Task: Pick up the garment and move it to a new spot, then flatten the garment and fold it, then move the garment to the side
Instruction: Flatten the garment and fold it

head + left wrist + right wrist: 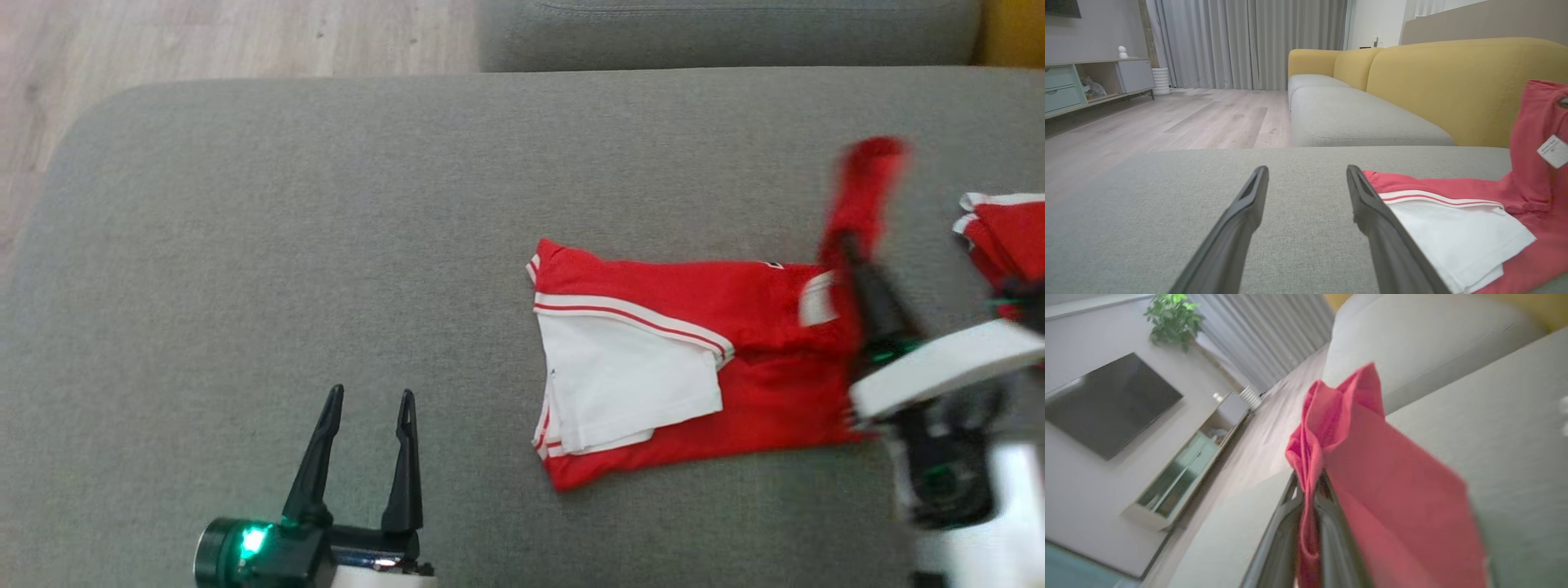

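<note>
Red-and-white garment (694, 359) lying on the grey cushion (245, 245), partly folded, white panel uppermost. Right gripper (849, 245) is pinched shut on the garment's right edge and holds a red flap clear of the cushion, probably to carry it over as a fold. Left gripper (370, 394) is spread wide and holds nothing. It sits low, well left of the garment, likely to leave the cloth free. A second red pile (1004, 237) lies at far right.
</note>
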Tool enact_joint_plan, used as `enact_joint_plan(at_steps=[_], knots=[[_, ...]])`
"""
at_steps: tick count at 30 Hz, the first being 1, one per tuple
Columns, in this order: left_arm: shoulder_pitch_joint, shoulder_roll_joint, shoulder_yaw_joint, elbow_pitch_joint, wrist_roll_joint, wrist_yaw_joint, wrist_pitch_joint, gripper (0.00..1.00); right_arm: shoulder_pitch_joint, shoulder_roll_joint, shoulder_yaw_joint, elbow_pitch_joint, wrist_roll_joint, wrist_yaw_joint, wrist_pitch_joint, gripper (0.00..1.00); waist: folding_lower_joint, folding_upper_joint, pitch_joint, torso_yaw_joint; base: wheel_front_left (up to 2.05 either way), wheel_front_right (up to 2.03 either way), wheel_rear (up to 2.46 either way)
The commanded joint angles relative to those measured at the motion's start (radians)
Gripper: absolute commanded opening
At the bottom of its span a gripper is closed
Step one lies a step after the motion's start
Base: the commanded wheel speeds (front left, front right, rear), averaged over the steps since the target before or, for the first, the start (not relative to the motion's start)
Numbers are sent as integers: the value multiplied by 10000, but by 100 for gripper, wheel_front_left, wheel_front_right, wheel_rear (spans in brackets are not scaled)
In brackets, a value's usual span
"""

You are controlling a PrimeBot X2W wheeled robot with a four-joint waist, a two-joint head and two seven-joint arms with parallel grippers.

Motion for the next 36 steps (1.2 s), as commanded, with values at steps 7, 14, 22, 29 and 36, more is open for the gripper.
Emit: enact_joint_plan(at_steps=[7, 14, 22, 29, 36], knots=[[-402, -163, 168, -21, 12, -296, -95, 100, -58, 475, 2511, -45, 552, 21, -28, 0, 0, 0, -38, 718, 0, 0, 0], [-414, -180, 114, 13, -59, -345, -95, 100, -231, 480, 4126, 1192, 897, 21, -772, 18, 0, 0, 51, 1082, 0, 0, 0], [-410, -185, 114, -63, -244, -47, -95, 100, -842, 481, 4770, 1636, 1468, 21, -2167, 100, 0, 0, 51, 1090, 0, 0, 0], [-220, -186, 530, -186, -526, 253, -95, 100, -347, -580, 3646, 691, -1131, 21, -3706, 100, 0, 0, -370, 572, 0, 0, 0], [215, -186, 986, 1, -655, 131, -95, 100, 1023, -1961, 2966, 1292, -2885, 21, -5635, 100, 0, 0, -1090, 84, 0, 0, 0]])
